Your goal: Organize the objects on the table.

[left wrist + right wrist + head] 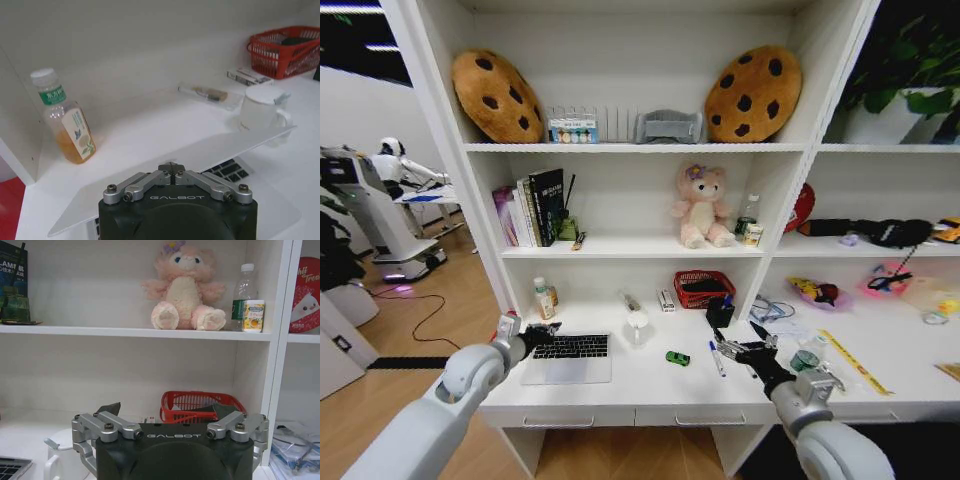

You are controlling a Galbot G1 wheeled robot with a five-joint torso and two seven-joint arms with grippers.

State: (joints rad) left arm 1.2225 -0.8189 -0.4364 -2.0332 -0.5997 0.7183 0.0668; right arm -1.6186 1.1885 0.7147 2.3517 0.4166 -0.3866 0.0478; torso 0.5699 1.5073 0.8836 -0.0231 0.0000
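The silver laptop (567, 360) lies at the left of the white table (650, 388), keyboard showing. My left gripper (542, 330) is shut at its rear left corner. In the left wrist view its tips (171, 168) meet at the edge of the tilted laptop lid (210, 150); whether they pinch it is unclear. My right gripper (738, 341) hovers open and empty over the table's right half, jaws wide in its wrist view (166, 409). A green toy car (677, 358) and a marker pen (717, 358) lie just left of it. A teal can (805, 360) sits beside the right wrist.
Behind the laptop stand a juice bottle (542, 297) and a white mug (638, 325). A red basket (703, 288) and a black pen holder (720, 312) stand against the back wall. Shelves above hold books, a pink plush bear (701, 206) and cookie cushions. Clutter fills the right bay.
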